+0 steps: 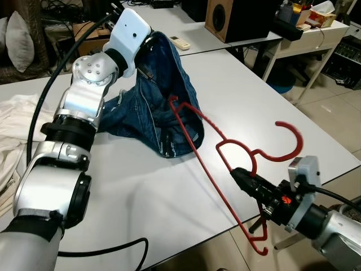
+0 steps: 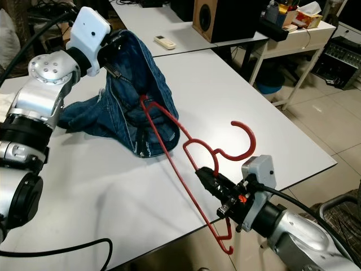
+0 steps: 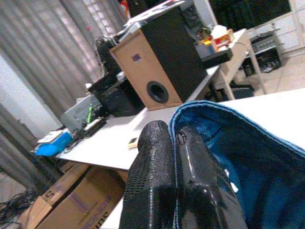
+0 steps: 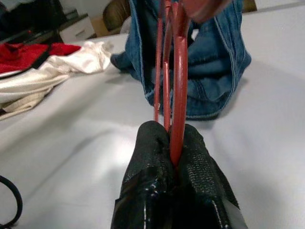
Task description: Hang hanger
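Nearest the head camera, the right gripper (image 1: 243, 176) is seen at the near edge of the white table (image 1: 169, 192), its two black fingers (image 4: 190, 157) pressed together on the thin red plastic hanger (image 1: 225, 148). The hanger is clamped near its neck, just below the hook, so that the rod is pinched between the two pads with no gap visible in the right wrist view. The hanger is made of slim red rod, bent into a wide triangle with a notched shoulder and an open curved hook. The hook is turned up and away to the right of the gripper, above the table surface. One long arm of the hanger runs from the gripper's side down past the table edge; the other reaches forward into the blue denim jeans (image 1: 163, 107), where its far tip is in plain view at the open waist.

The jeans are bunched in a heap in the middle of the table. Their waistband is lifted by the left gripper (image 3: 176, 162), whose fingers are closed on the denim edge, holding the opening raised above the rest of the heap.

A crumpled cream cloth (image 1: 14, 116) lies at the left of the table, and a wooden-fronted black speaker (image 1: 225, 20) stands on a farther table.
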Robot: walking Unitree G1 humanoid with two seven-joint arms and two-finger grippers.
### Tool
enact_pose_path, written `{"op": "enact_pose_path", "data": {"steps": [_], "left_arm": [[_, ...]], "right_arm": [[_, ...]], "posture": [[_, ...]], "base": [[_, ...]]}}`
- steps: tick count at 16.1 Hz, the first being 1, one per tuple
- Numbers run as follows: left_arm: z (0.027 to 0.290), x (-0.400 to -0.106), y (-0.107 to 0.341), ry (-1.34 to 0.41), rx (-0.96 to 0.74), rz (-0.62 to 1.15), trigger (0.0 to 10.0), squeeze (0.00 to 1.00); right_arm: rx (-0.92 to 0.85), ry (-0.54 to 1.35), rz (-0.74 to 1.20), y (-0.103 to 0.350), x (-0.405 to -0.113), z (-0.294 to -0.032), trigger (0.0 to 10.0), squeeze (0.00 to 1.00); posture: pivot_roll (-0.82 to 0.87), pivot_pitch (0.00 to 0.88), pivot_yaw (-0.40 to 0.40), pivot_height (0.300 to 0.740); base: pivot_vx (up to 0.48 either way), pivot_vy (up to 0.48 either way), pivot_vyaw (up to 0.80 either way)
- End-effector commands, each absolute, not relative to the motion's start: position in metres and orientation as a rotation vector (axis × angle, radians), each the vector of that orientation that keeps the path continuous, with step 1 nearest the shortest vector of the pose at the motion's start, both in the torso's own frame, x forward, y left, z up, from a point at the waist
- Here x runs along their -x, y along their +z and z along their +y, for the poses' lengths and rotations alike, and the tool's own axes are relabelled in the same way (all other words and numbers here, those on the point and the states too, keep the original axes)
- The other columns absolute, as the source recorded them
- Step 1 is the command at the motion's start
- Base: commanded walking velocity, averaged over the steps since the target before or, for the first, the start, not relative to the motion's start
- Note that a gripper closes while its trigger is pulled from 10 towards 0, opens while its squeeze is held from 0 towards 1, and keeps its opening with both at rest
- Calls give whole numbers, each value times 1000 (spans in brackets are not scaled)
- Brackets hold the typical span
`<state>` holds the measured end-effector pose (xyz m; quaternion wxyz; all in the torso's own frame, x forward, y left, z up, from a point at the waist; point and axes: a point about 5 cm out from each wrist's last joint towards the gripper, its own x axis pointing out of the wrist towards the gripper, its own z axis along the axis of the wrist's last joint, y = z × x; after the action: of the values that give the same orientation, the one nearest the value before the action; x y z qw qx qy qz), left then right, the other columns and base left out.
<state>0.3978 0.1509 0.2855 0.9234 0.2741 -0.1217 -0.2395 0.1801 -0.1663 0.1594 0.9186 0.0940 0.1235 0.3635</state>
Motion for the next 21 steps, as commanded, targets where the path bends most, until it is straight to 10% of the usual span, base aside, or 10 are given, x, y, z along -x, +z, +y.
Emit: {"op": "enact_pose_path", "data": {"steps": [1, 15, 21], "left_arm": [[146, -394, 289, -529, -574, -264, 0, 0], [164, -324, 241, -855, -634, 41, 0, 0], [100, -312, 221, -939, -353, 54, 0, 0]], "right_arm": [[-185, 718, 282, 155, -186, -167, 10000, 0], [-509, 312, 245, 168, -319, -157, 10000, 0], [-842, 292, 215, 188, -361, -122, 10000, 0]], "posture": [[3, 6, -20, 740], [35, 0, -36, 740], [60, 0, -22, 740]], "base": [[0, 0, 0], [0, 0, 0], [0, 0, 0]]}}
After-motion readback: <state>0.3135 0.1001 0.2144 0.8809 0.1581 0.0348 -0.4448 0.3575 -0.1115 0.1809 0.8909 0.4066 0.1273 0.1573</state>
